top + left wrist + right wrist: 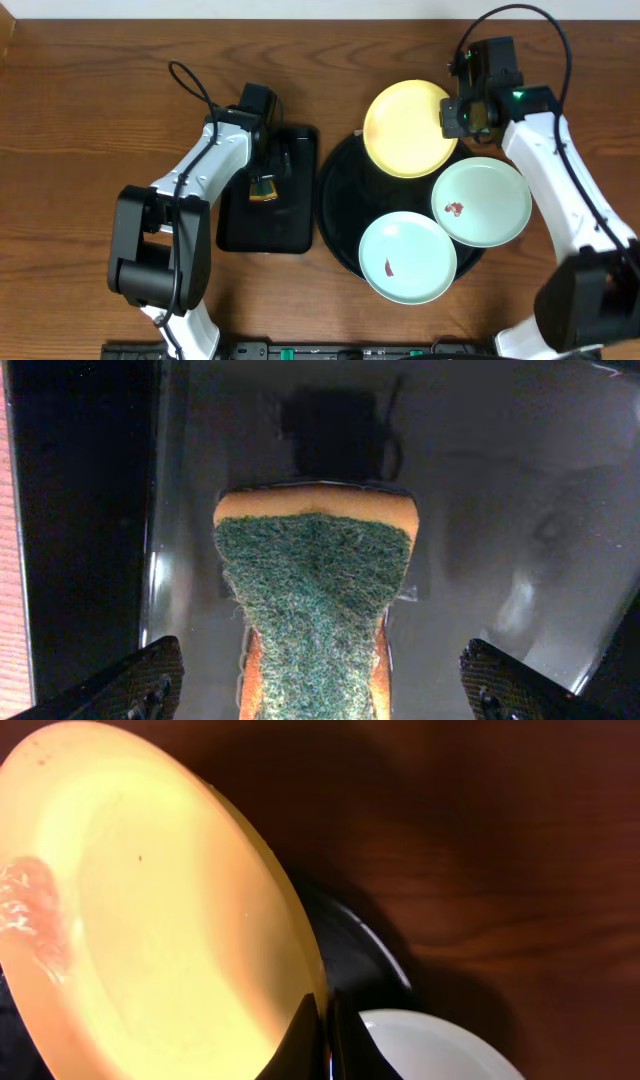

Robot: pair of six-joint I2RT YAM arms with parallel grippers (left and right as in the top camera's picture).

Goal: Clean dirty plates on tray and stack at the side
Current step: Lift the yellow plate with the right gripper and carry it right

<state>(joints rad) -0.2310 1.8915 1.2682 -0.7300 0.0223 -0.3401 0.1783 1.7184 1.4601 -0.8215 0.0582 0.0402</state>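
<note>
Overhead view, starting at my right gripper (pixel 455 115): its fingers are clenched on the rim of the yellow plate (pixel 408 128), gripping at the plate's 3 o'clock edge. In the right wrist view, the right gripper (pixel 322 1030) shows its two dark fingertips pinched together over that rim. The yellow plate (pixel 150 920) carries a pinkish smear (pixel 30 910) at 9 o'clock.

The yellow plate is held in the air above the round black tray's 12 o'clock edge. A right mint plate (pixel 482 202) lies at 3 o'clock and a lower mint plate (pixel 408 258) at 6 o'clock. Each has a small red smear.

My left gripper (pixel 265 180) is released, jaws spread wide. In the left wrist view, the left gripper (pixel 330 685) straddles a sponge (pixel 315 590), green scouring face up, without touching it. The sponge rests on a rectangular black tray (pixel 290 235), at 9 o'clock from the round tray, on the wooden table (pixel 80 100).
</note>
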